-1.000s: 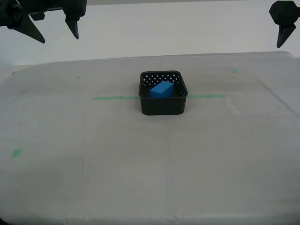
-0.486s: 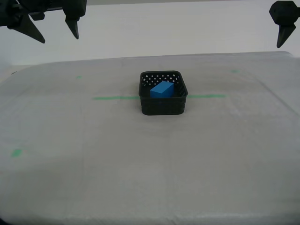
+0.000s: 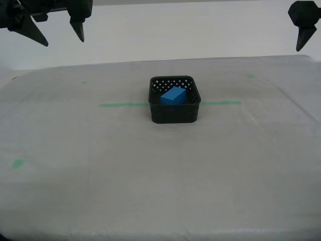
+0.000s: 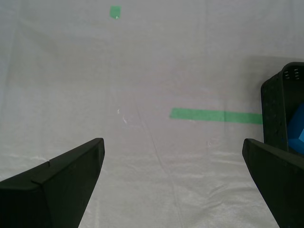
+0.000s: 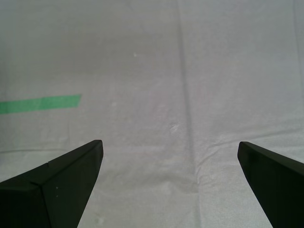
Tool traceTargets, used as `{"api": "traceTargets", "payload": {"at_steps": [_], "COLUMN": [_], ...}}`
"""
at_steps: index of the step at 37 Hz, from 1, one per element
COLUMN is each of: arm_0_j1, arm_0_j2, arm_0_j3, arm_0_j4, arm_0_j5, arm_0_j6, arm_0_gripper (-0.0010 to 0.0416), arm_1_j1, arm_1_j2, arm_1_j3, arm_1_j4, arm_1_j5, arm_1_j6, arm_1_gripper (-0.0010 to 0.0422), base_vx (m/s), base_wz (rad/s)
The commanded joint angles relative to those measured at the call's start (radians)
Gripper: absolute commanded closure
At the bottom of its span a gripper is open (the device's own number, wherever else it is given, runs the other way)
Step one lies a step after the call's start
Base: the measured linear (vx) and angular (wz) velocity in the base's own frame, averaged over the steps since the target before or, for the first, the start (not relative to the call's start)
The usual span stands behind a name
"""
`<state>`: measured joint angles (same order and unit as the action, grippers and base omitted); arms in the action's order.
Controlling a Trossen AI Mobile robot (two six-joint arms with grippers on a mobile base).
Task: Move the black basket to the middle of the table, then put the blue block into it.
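Exterior view | blue block is seen inside black basket, mid-bench | first gripper and second gripper are held wide, empty, well above basket | both are best kept raised, basket untouched

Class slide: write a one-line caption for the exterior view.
Blue block rests inside black basket mid-table.

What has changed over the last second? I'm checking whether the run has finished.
Nothing visibly changed. The blue block lies inside the black basket on the green tape line, and both tools are open, raised clear of the table.
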<state>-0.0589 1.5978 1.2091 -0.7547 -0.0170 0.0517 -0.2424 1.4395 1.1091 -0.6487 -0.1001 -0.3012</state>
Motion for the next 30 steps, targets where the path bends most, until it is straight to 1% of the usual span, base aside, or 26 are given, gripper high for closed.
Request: {"api": "traceTargets", "payload": {"at_steps": [1,30], "arm_0_j1": [0.001,0.001], "arm_0_j2": [0.0,0.0], "arm_0_j3": [0.0,0.0], "arm_0_j4": [0.0,0.0], "arm_0_j5": [0.0,0.0], "arm_0_j6": [-0.002,-0.002], "arm_0_gripper": [0.0007,0.0007], "arm_1_j1": [0.0,0.0], "arm_1_j2": [0.0,0.0], "arm_1_j3": [0.001,0.001], "arm_1_j4": [0.0,0.0], "arm_1_j5": [0.0,0.0], "arm_1_j6": [-0.001,-0.001], "arm_1_gripper": [0.0012,0.0012], "base_vx": [0.0,0.0], "base_wz": [0.0,0.0]}}
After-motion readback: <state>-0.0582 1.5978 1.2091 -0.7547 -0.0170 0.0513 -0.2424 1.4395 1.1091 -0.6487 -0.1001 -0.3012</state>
